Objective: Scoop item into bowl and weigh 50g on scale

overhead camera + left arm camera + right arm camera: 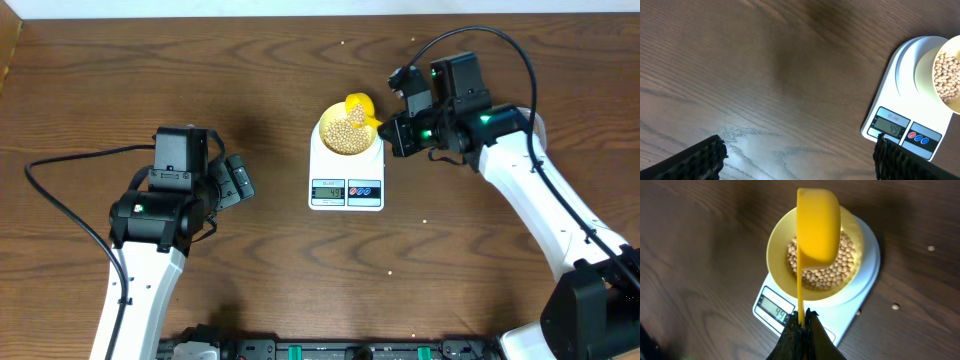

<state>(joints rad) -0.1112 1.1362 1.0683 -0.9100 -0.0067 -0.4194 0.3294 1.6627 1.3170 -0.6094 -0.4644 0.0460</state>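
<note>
Our right gripper is clamped together on the thin handle of the yellow scoop, which reaches straight ahead of it and hangs tipped over the bowl. Just beyond the gripper, the bowl sits on the scale with a heap of beans inside. We judge the filling nearly done: perhaps a bean or two more, then the scoop comes away. Our left gripper stands wide apart, holding nothing, with the scale ahead to its right. Its view shows the display clearly, seemingly forty-nine, while in the right wrist view the handle passes to the right of the digits. That view alone of the two shows stray beans on the table.
</note>
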